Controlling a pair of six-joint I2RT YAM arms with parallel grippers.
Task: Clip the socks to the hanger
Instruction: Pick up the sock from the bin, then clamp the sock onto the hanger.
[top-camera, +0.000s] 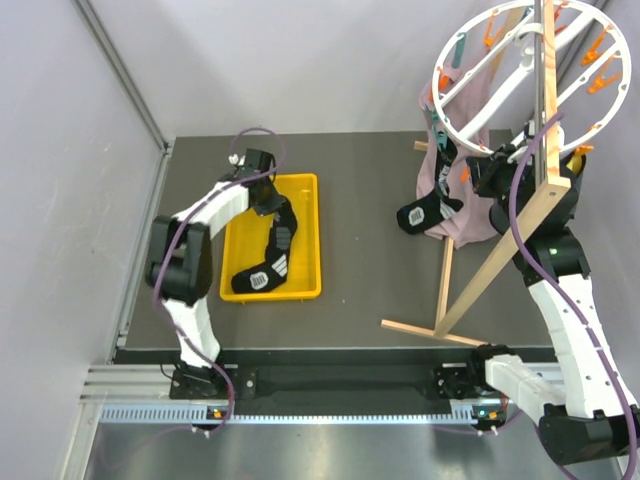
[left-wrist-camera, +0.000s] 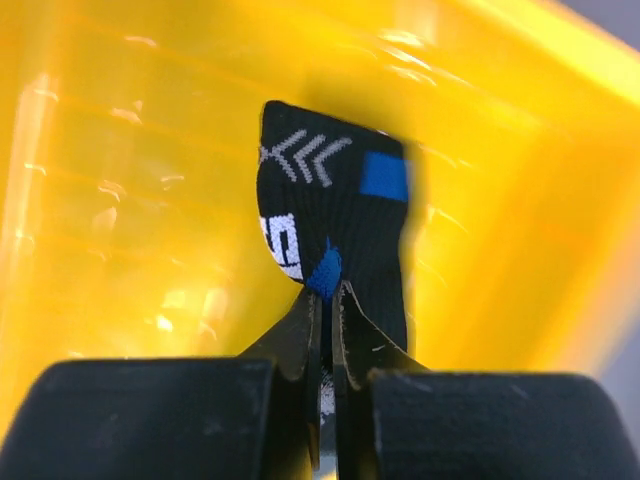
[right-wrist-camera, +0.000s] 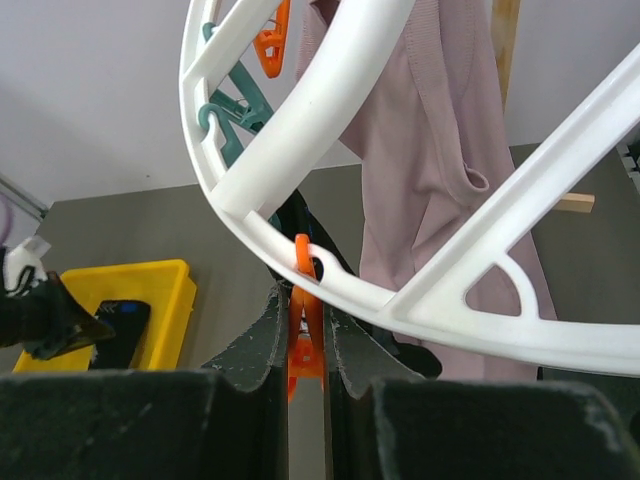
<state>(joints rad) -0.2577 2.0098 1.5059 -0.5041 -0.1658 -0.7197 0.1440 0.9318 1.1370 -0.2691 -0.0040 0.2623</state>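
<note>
The left end effector (left-wrist-camera: 327, 296) pinches a black sock (left-wrist-camera: 335, 200) for lifting. The right end effector (right-wrist-camera: 304, 312) squeezes an orange clip (right-wrist-camera: 304, 362) (presumably opening it).

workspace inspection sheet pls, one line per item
surface: dark table, wooden frame standing on it
job's things: one sock in the yellow tray; second sock hanging below the hanger
clutter: pink cloth draped from the hanger
grippers: left gripper shut on the tray sock; right gripper shut on an orange clip
cables: purple cable along each arm
surroundings: grey walls
</note>
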